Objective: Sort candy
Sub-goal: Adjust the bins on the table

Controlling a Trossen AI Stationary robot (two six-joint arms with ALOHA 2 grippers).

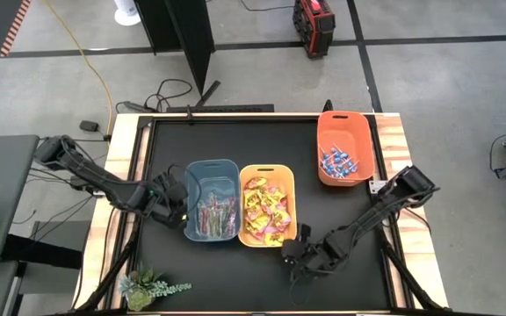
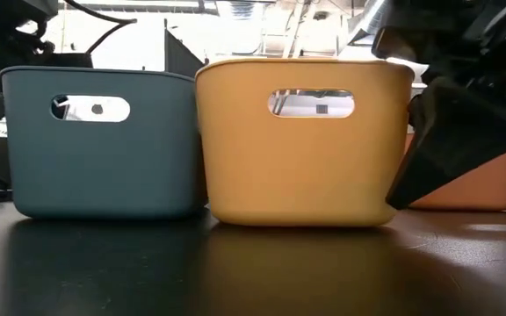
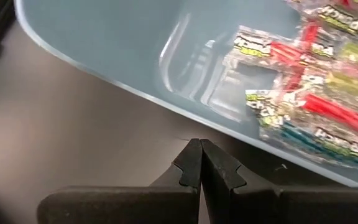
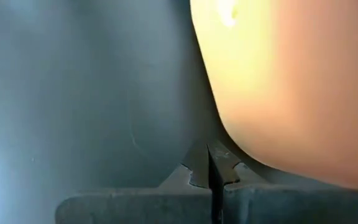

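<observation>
Three bins stand on the black table. The blue-grey bin [image 1: 211,200] holds slim clear-wrapped candy sticks [image 3: 309,93]. The yellow bin [image 1: 267,204] holds yellow packets [image 1: 266,215]. The orange bin [image 1: 345,147], at the far right, holds blue-wrapped lollipops [image 1: 339,163]. My left gripper [image 3: 201,163] is shut and empty, low over the table just outside the blue-grey bin's left wall. My right gripper [image 4: 209,160] is shut and empty, slanting down beside the yellow bin's near right corner [image 4: 229,134]. My right gripper's shut fingertips [image 4: 197,163] stand right against the rounded near right corner of the yellow bin, coming at it slanting down from the table's near right. Whether they touch the wall cannot be told. The bin stands flat on the table.
A small artificial plant [image 1: 148,285] lies at the table's near left corner. Bare black table lies in front of the bins and between the yellow and orange bins. A raised wooden border [image 1: 393,140] frames the table.
</observation>
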